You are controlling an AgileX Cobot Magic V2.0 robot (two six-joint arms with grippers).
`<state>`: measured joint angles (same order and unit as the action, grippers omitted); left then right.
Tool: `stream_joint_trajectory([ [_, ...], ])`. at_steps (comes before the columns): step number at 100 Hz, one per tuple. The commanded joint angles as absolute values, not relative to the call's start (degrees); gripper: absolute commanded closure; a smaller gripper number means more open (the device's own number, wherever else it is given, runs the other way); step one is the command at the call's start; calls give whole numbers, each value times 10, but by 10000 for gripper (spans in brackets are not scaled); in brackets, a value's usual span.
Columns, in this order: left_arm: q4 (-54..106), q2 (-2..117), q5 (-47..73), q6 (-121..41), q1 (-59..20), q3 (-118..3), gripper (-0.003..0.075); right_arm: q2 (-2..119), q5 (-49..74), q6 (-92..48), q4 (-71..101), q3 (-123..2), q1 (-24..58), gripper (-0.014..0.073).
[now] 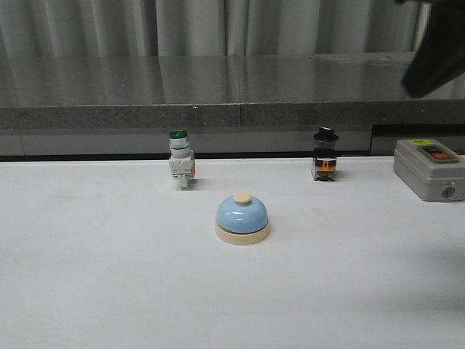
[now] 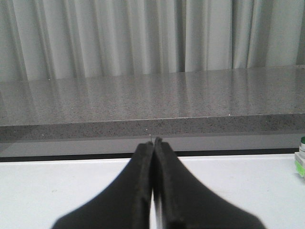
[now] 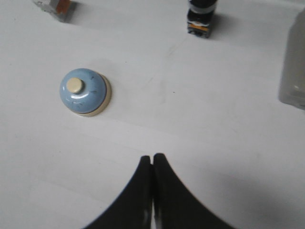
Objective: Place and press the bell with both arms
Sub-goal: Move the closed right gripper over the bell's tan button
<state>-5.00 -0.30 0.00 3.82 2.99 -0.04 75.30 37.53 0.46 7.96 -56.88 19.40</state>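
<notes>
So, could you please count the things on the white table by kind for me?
Call bell: 1
Push-button switches: 2, the green-capped one and the black-capped one
Grey button box: 1
Total: 4

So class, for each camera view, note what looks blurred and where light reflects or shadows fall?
Front view: sharp bell, streaky reflections on the grey counter, a blurred dark arm at top right. Left wrist view: closed jaws large and soft-edged, counter glossy. Right wrist view: bell dome shows a small sheen, soft shadow beside the black switch.
</notes>
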Motion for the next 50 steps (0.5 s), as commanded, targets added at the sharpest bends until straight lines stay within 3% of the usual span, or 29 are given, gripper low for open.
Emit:
stream_joint_trajectory([
  [1,-45,-19,-48,41,31,25,741,792,338,-3,86,-615,219,654],
  [50,-45,-19,-48,41,31,25,741,1015,342,-3,85,-775,294,654],
])
